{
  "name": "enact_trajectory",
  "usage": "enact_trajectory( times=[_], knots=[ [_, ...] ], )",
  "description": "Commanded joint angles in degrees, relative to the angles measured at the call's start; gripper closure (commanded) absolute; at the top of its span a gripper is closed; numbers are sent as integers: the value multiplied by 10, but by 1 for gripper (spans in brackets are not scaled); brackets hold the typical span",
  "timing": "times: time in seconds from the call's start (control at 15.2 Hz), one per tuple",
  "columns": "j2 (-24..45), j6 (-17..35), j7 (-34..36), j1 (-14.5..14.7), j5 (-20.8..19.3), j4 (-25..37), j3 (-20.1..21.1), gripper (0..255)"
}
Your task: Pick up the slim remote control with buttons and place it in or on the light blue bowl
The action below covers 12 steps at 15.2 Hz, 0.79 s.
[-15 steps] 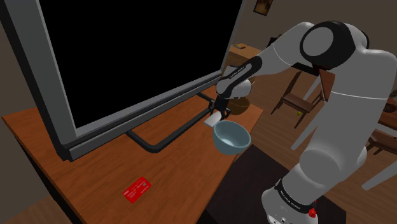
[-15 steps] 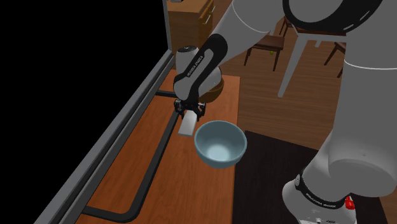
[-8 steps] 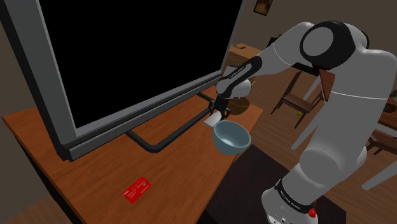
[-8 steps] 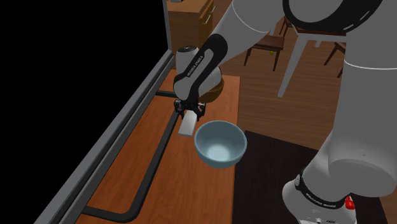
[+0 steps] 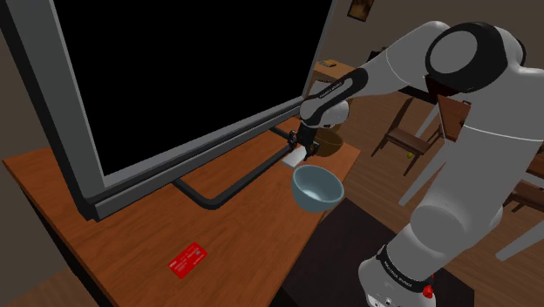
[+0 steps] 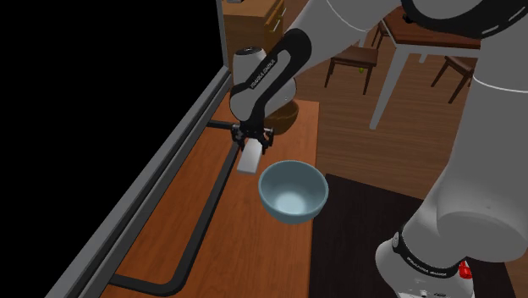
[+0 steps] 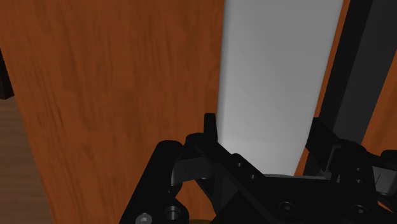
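Clasping the plain white, slim slab-shaped remote control (image 6: 249, 158) (image 7: 273, 83) between both fingers, the black two-finger gripper (image 6: 251, 140) (image 7: 264, 130) holds it over the brown wooden table (image 6: 161, 224), just beside the light blue bowl (image 6: 293, 193), near the black tubular stand frame (image 6: 195, 241).

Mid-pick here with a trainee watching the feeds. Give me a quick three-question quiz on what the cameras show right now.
1. True or false: the gripper is shut on the pale slim remote.
2. Where does the light blue bowl stand? A) near the edge of the wooden table, beside the held remote; B) on the floor; C) behind the screen.
3. What colour is the card lying on the table?

Key: 1 true; 2 A; 3 red.
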Motion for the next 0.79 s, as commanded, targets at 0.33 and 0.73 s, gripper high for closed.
enact_trajectory(
  times=[0.33, 0.73],
  knots=[
    [-42, -48, 3, 1, -3, 7, -1, 255],
    [-74, -91, 5, 2, -5, 17, -2, 255]
  ],
)
